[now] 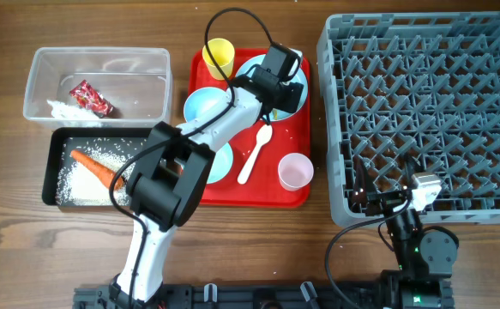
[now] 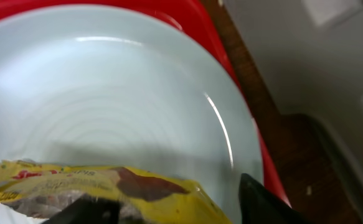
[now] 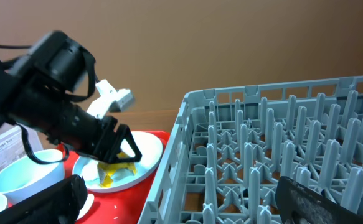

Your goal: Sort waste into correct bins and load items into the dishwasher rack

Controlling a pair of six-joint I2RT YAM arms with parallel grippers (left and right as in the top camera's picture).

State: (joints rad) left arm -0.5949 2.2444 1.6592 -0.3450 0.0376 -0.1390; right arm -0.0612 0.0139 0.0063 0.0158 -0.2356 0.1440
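yellow wrapper (image 2: 137, 186) on plate (image 2: 106, 81), straddled by parted left gripper (image 3: 122, 157)

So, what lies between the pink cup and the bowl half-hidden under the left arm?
The white plastic spoon, lying flat on the red tray; the overhead view shows it.

- A wooden tabletop (image 1: 9, 249) fills the overhead view. It is mid-brown, with darker streaks of grain running from left to right.
- The light lies soft and even across the wood, and the shadows on it are faint and blurred at the edges.
- In the right wrist view a plain brown wall (image 3: 243, 37) stands behind the tabletop, flat and matte.
- The left wrist view shows only a narrow, blurred strip of the same wood, and there it looks darker.
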